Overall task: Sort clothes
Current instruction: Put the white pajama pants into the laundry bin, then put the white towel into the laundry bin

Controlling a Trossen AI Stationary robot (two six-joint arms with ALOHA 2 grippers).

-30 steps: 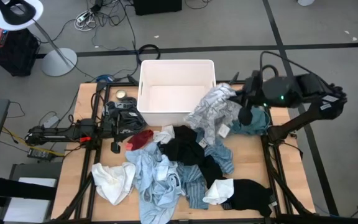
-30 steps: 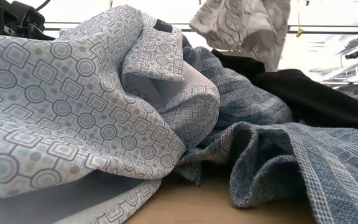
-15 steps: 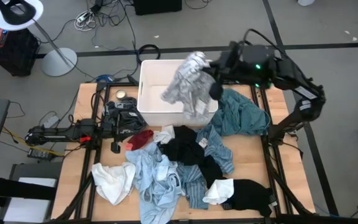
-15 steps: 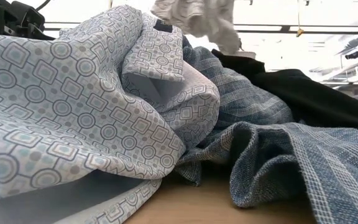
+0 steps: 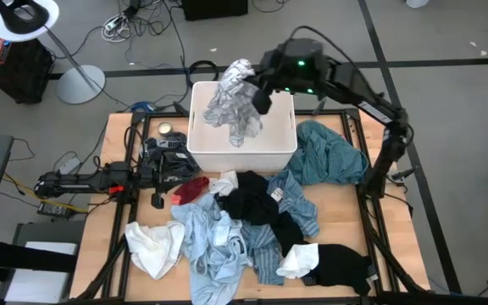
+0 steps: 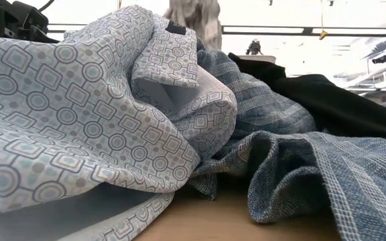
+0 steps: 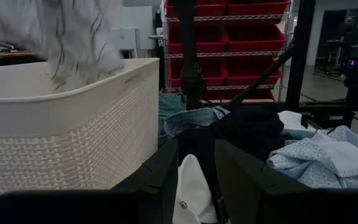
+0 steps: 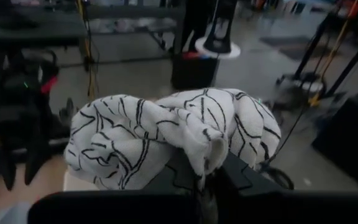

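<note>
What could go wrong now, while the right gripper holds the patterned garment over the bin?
The right gripper holds the patterned garment near the far-left part of the bin. Some of the cloth seems to reach past the rim, so on release it may drape over the edge or fall outside. The cloth is also bunched around the fingers in the right wrist view, so it may snag and not drop cleanly. The left gripper waits beside the bin.

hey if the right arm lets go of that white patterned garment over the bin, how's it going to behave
Probably floppy: the garment hangs in loose, bunched folds from the right gripper, with no shape of its own. It likely weighs little, since a pinch at one spot carries it all. Released, it should drop and crumple into the bin below, though a trailing edge might drape over the rim.
</note>
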